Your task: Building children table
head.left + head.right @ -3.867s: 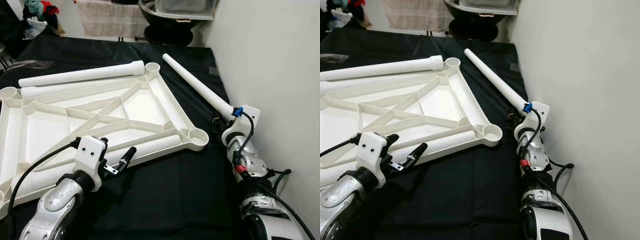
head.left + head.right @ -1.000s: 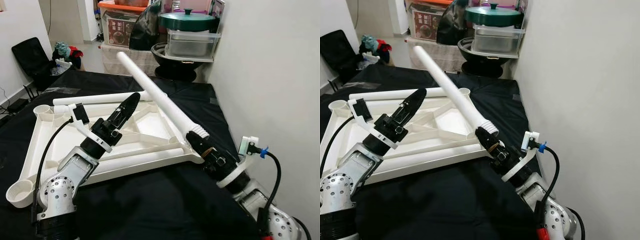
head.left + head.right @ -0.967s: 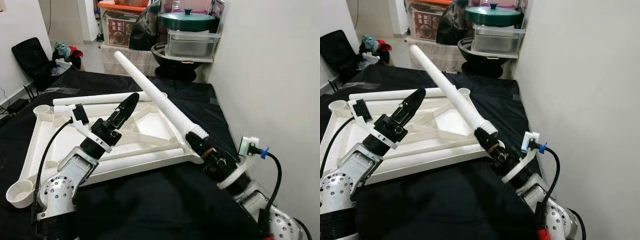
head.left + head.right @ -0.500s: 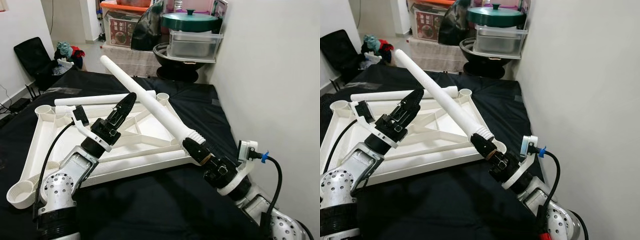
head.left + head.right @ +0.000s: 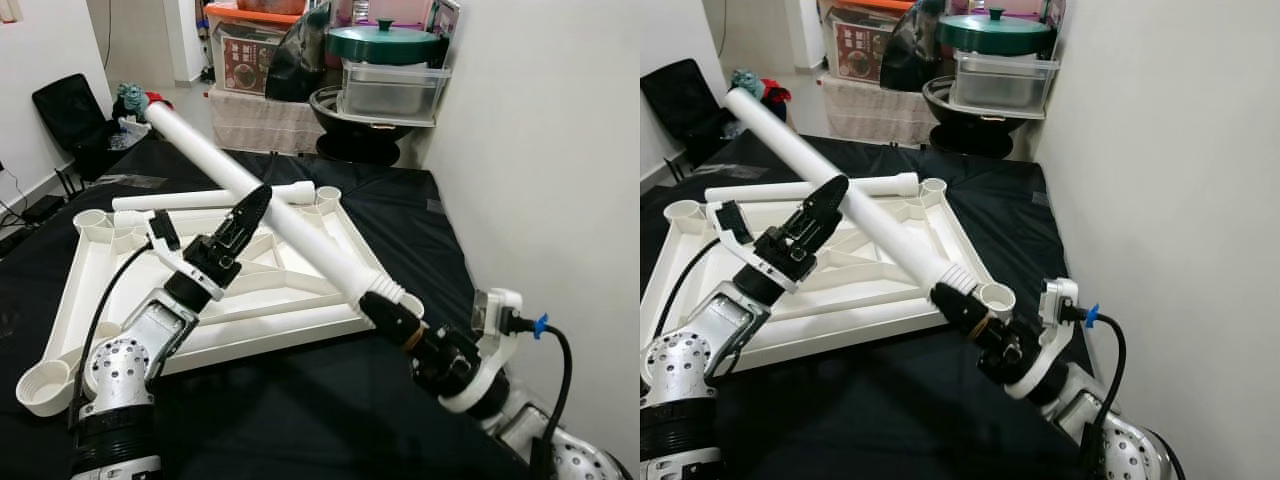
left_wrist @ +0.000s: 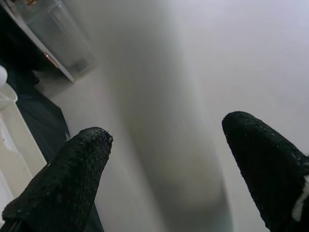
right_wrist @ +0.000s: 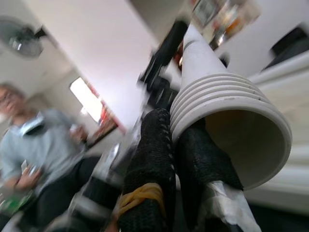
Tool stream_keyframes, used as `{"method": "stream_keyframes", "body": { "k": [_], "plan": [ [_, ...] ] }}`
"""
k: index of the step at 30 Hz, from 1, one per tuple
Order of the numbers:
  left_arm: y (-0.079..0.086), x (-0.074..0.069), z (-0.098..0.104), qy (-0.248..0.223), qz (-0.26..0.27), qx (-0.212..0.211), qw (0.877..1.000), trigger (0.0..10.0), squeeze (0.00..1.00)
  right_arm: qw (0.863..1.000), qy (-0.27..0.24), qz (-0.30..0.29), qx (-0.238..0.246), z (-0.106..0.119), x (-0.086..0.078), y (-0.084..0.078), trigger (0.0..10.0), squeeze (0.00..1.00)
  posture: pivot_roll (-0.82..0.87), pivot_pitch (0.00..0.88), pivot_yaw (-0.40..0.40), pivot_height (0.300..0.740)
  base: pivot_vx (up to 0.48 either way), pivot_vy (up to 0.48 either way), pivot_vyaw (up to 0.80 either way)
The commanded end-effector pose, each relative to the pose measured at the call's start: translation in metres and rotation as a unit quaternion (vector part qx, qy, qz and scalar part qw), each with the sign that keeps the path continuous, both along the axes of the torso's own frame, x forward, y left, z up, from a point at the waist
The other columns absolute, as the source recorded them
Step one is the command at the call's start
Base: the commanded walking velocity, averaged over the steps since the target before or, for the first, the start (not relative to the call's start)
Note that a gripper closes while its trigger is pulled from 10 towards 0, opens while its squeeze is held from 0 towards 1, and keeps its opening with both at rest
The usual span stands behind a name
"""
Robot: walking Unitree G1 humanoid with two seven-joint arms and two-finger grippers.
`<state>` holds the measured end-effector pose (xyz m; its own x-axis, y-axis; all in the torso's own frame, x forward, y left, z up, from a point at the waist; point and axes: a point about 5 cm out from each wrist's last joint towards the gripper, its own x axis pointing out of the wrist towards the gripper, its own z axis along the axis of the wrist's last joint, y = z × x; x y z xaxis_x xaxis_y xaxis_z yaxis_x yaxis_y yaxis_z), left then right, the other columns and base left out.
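Leg tube [image 5: 270,207] slants up from right pincer [image 5: 392,315], clamped.

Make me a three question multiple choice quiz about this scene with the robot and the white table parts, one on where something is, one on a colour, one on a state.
1. Where is the right gripper gripping the raised white table leg?
A. At its ribbed open end
B. At its middle
C. At its far tip

2. What colour is the lid on the pot behind the black cloth?
A. Red
B. Green
C. Yellow

3. How are the left gripper fingers?
A. Shut on the table frame
B. Shut on a second leg
C. Open, holding nothing

Answers:
1. A: in the right wrist view one black finger sits inside the ribbed mouth and the other outside it.
2. B: the lid is dark green in both eye views.
3. C: the left wrist view shows a wide gap between the two fingers, with the gripper raised over the upturned table frame.
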<state>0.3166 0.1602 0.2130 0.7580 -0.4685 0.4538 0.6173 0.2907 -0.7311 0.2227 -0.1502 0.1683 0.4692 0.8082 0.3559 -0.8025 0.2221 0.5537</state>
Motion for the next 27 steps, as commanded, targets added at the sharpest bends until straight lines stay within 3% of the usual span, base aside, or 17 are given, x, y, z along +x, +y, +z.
{"method": "stream_keyframes", "body": {
  "k": [1,9,10,16,27],
  "plan": [
    [0.001,0.002,0.003,-0.007,0.001,-0.001,1.000,10.0,0.00,1.000,-0.012,0.016,-0.011,0.001,-0.003,0.001,0.0,0.00,0.03,0.000,-0.063,0.740,0.000,0.000,0.00],
    [0.003,0.004,0.011,-0.020,0.006,-0.009,1.000,10.0,0.00,0.998,-0.002,0.017,-0.061,-0.018,-0.003,-0.002,0.0,0.00,0.03,0.000,-0.065,0.740,0.000,0.000,0.00],
    [0.004,0.002,0.014,-0.031,0.003,-0.014,0.999,0.0,0.00,0.998,-0.001,0.008,-0.065,-0.019,0.000,-0.003,0.0,0.00,0.04,0.000,-0.065,0.740,0.000,0.000,0.00],
    [0.005,-0.001,0.017,-0.048,-0.003,-0.022,0.999,0.0,0.00,0.997,-0.008,-0.022,-0.072,-0.019,0.011,-0.010,0.0,0.00,0.04,0.000,-0.065,0.740,0.000,0.000,0.00],
    [0.003,-0.002,0.020,-0.062,-0.011,-0.024,0.998,0.0,0.00,0.997,-0.018,-0.022,-0.073,-0.018,0.016,-0.010,0.0,0.00,0.05,0.000,-0.062,0.740,0.000,0.000,0.00]
  ]
}}
